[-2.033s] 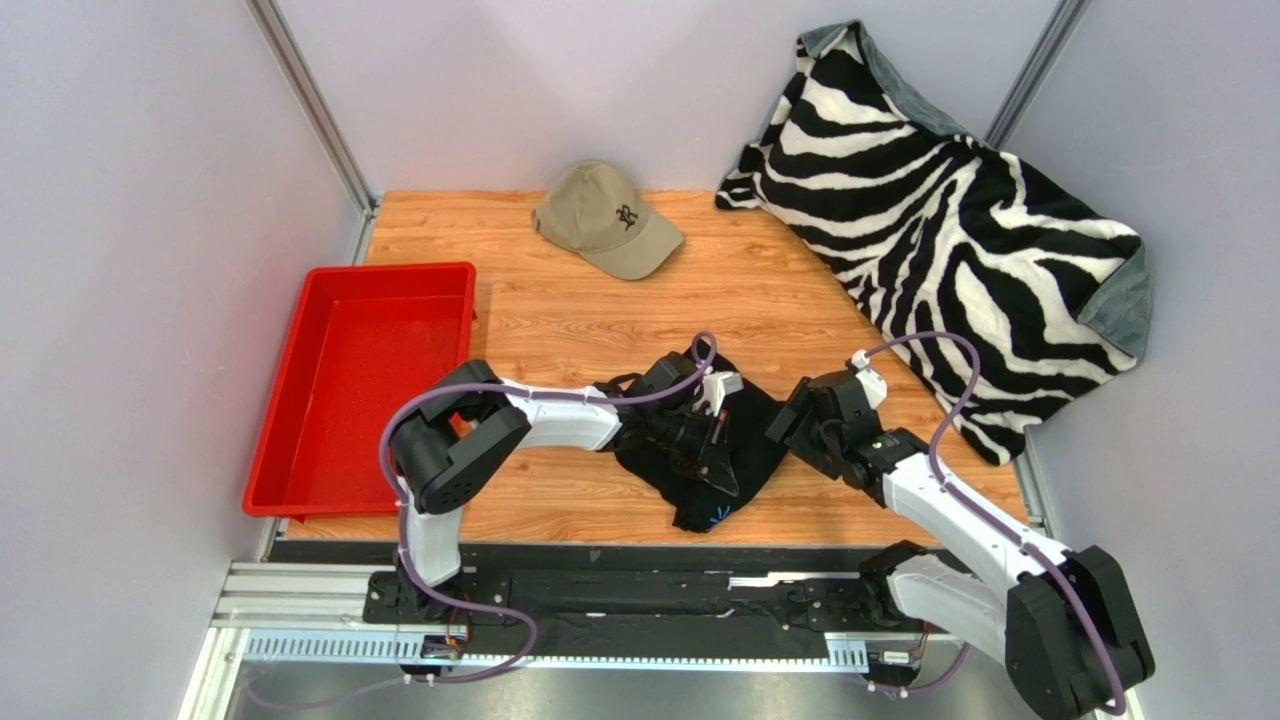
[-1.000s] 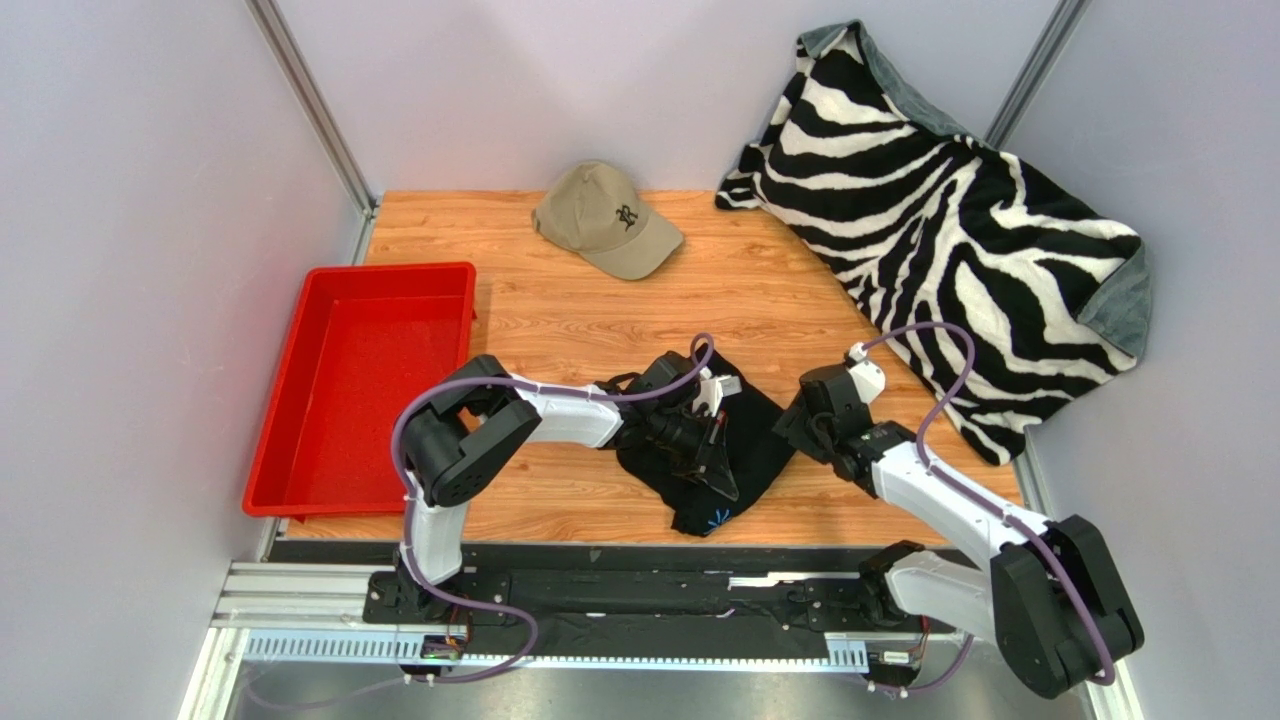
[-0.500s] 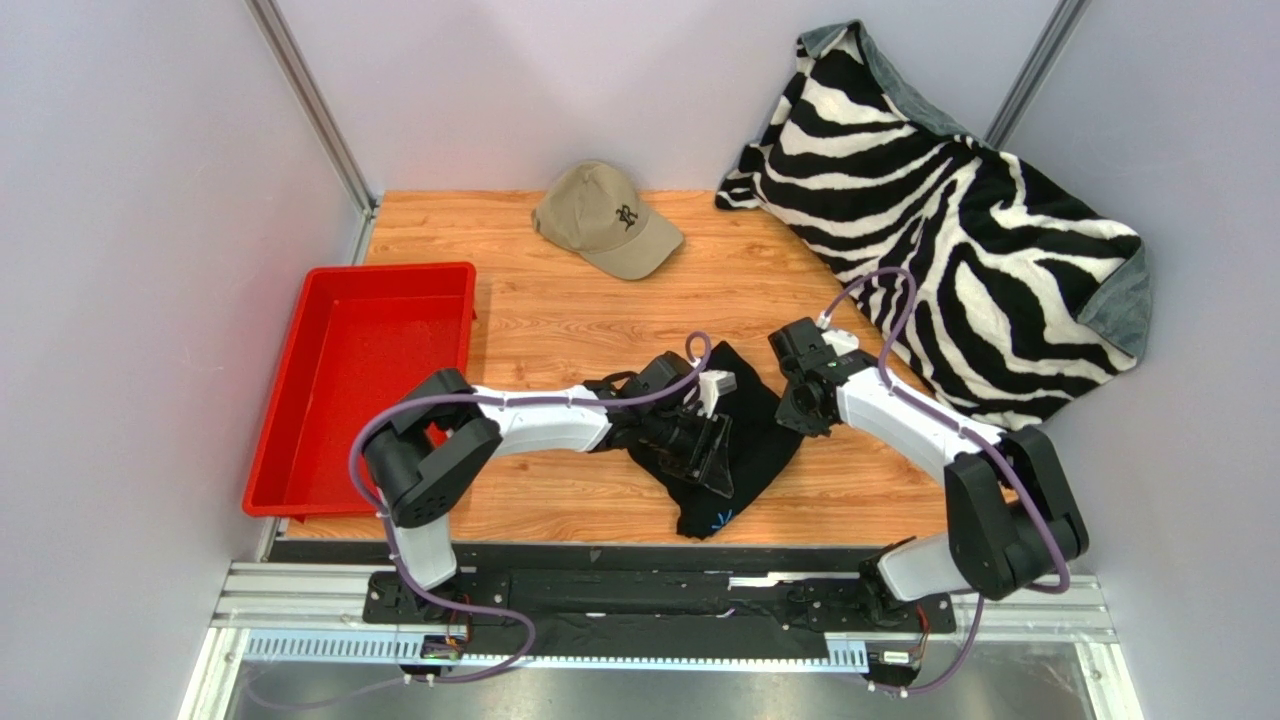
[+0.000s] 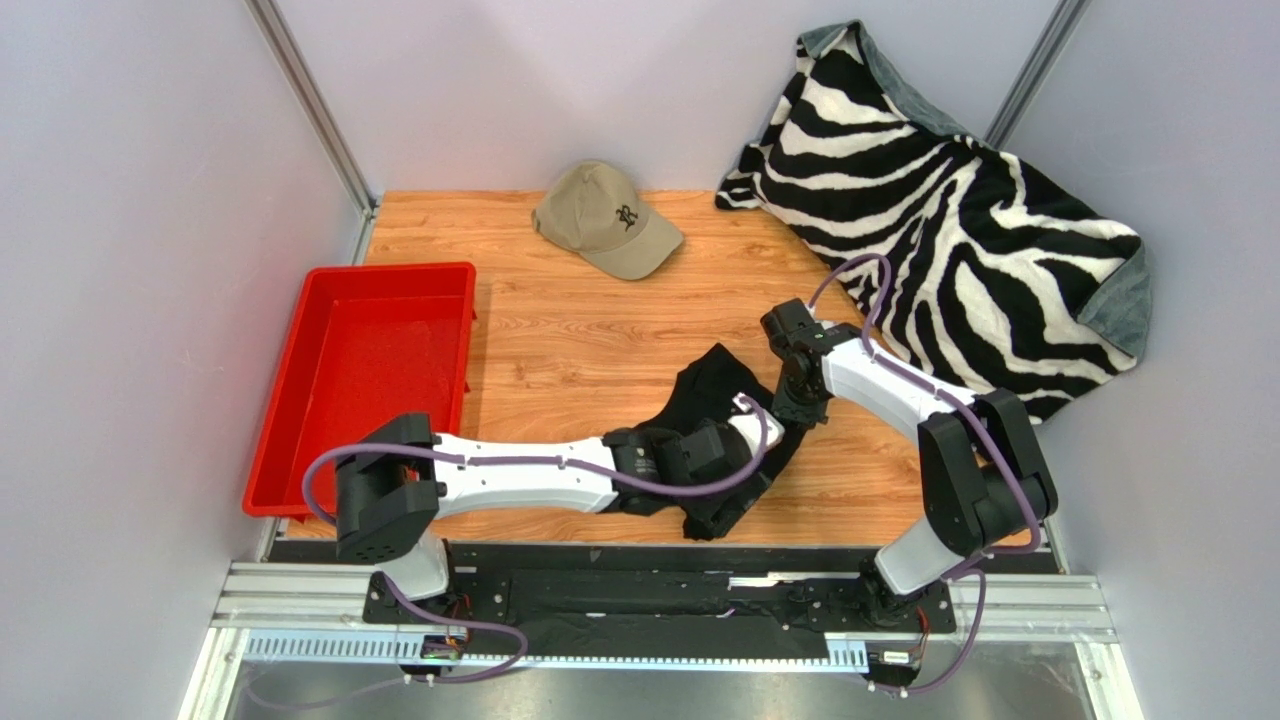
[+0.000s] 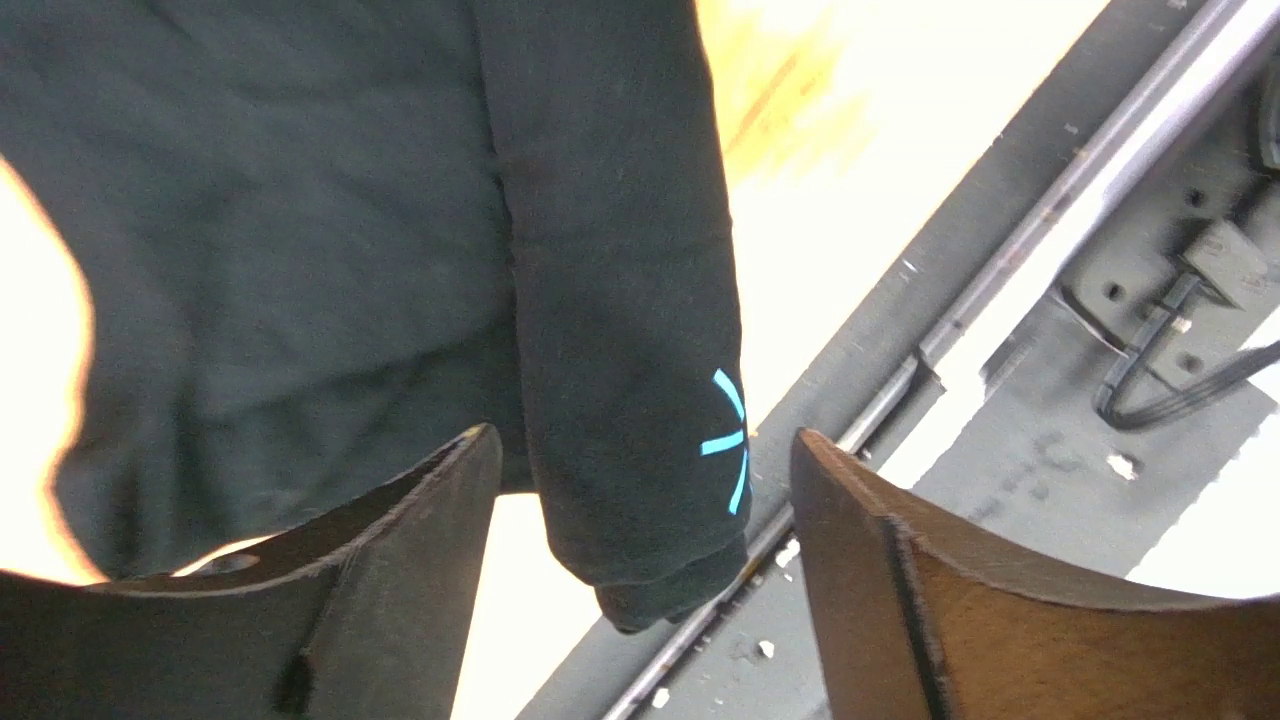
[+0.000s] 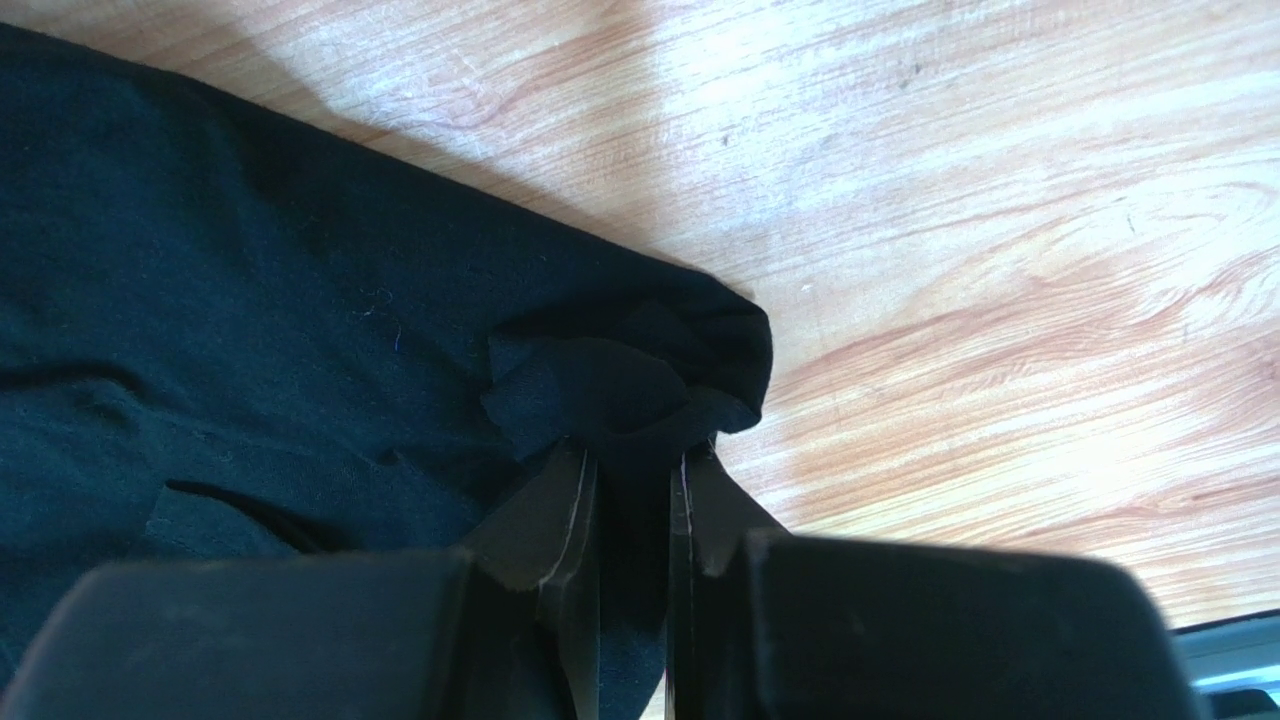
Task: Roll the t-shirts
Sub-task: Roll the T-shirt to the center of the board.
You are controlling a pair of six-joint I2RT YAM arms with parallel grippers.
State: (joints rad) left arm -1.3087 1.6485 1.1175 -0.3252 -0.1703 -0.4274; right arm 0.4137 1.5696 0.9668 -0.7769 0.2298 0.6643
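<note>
The black t-shirt (image 4: 706, 383) lies crumpled on the wooden table near the front edge. My left gripper (image 4: 732, 458) hovers over its near part. In the left wrist view this gripper (image 5: 643, 440) is open, and a folded end of the t-shirt (image 5: 624, 315) with a small cyan mark lies below, between the fingers (image 5: 406, 555) without touching them. My right gripper (image 4: 784, 408) is at the shirt's right edge. In the right wrist view it (image 6: 634, 450) is shut on a bunched fold of the t-shirt (image 6: 271, 330), pinched between both fingers.
A red tray (image 4: 388, 273) stands at the left. A tan cap (image 4: 609, 218) lies at the back. A zebra-striped blanket (image 4: 962, 225) covers the back right corner. The metal rail (image 4: 601, 578) runs along the near edge, just past the shirt's end (image 5: 1052, 195).
My left gripper has opened, let go of the shirt and risen a little. My right gripper has closed on the shirt's right edge and moved slightly back.
</note>
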